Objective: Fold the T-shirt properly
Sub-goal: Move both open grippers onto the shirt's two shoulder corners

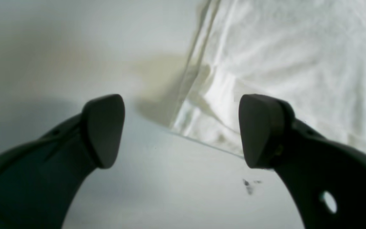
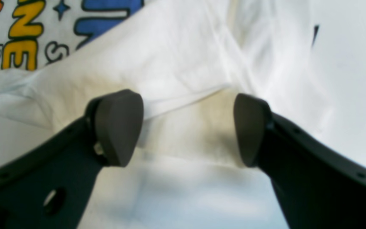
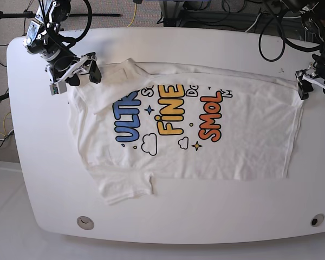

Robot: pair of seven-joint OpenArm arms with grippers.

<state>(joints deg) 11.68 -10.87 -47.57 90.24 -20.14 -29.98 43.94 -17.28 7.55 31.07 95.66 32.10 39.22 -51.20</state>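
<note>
While the white table (image 3: 168, 40) carries everything, each place below is read off the T-shirt's print.

T-shirt (image 3: 244, 141): spread across the table with the print facing up, neck end toward the base view's left, hem toward its right; the far strip of the cloth is folded over onto the top of the lettering.

Print (image 3: 170, 111): blue "ULTRA", yellow "FINE" and orange "SMOL", with small clouds and stars just below the words; it sits about mid-shirt.

Near sleeve (image 3: 124, 187): sticks out below the print on the side nearest the camera, lying flat and slightly creased.

Right gripper (image 3: 76, 76): up and to the left of the print, at the folded-over sleeve and shoulder; its jaws stand apart with nothing between them. In the right wrist view the right gripper (image 2: 187, 127) hovers over wrinkled white cloth, the yellow and blue letters beyond its left finger.

Left gripper (image 3: 316, 88): far to the right of the print, at the hem's far corner. In the left wrist view the left gripper (image 1: 181, 130) has its jaws spread wide, the hem corner (image 1: 195, 127) lying between them, ungrasped.
</note>
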